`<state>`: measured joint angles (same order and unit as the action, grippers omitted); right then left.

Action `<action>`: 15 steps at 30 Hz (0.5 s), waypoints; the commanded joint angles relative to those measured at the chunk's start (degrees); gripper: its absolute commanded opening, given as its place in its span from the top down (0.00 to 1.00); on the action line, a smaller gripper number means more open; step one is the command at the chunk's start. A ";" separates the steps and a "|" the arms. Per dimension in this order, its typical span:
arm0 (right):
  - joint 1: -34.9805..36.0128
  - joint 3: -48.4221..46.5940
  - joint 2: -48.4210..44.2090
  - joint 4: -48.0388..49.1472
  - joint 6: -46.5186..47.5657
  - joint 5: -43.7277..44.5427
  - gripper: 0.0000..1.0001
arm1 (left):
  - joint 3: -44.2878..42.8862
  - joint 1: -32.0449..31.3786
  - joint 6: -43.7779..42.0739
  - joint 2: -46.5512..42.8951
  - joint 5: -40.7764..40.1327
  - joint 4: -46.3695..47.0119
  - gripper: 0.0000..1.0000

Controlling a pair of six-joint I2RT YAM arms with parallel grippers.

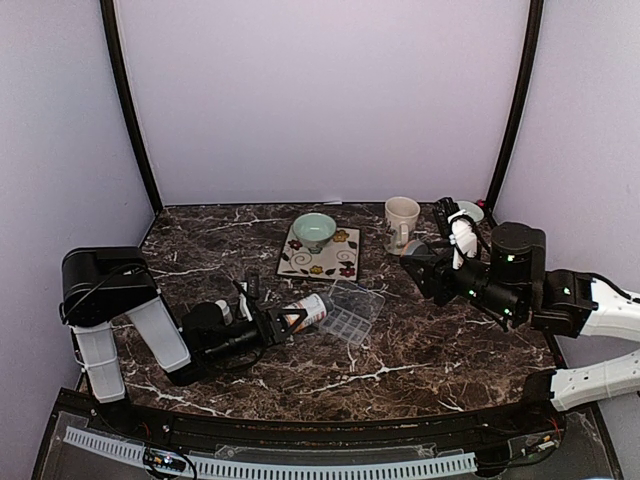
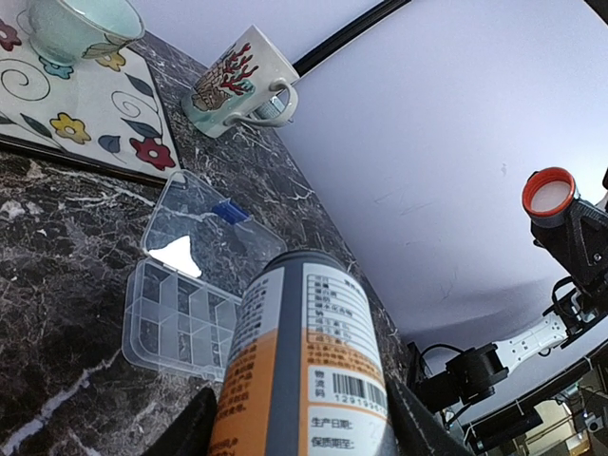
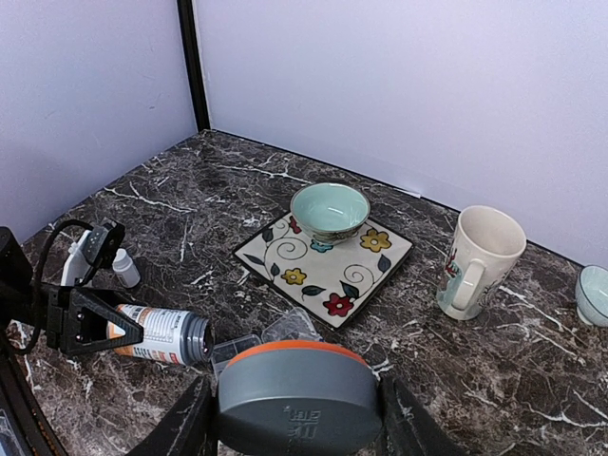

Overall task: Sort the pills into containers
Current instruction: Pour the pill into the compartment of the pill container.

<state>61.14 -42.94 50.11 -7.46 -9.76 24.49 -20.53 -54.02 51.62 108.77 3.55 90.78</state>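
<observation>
The left gripper (image 1: 292,320) is clamped on a cylindrical orange labelled bottle (image 2: 304,370) lying sideways. The right gripper (image 3: 290,429) is clamped on a round grey orange-rimmed cap (image 3: 294,394). The clear plastic pill box (image 1: 350,312) lies mid-table, its lid open and its square compartments (image 2: 180,318) showing.

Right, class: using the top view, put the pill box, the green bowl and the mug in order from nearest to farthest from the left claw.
1. Pill box, just right of the left claw.
2. Green bowl, farther back.
3. Mug, back right.
</observation>
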 commanded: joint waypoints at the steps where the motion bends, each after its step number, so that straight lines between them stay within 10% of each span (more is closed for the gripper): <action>1: -0.32 -0.31 -0.38 1.89 -0.26 0.45 0.85 | -0.54 -0.51 -1.23 -0.62 -0.65 3.19 1.00; 15: -0.32 -0.35 -0.35 1.91 -0.09 0.42 0.85 | -2.44 -0.65 -1.61 -1.45 -0.88 -3.45 1.00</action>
<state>61.14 -42.94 50.11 -7.46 -9.74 24.49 -21.82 -54.28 51.11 108.77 3.44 88.33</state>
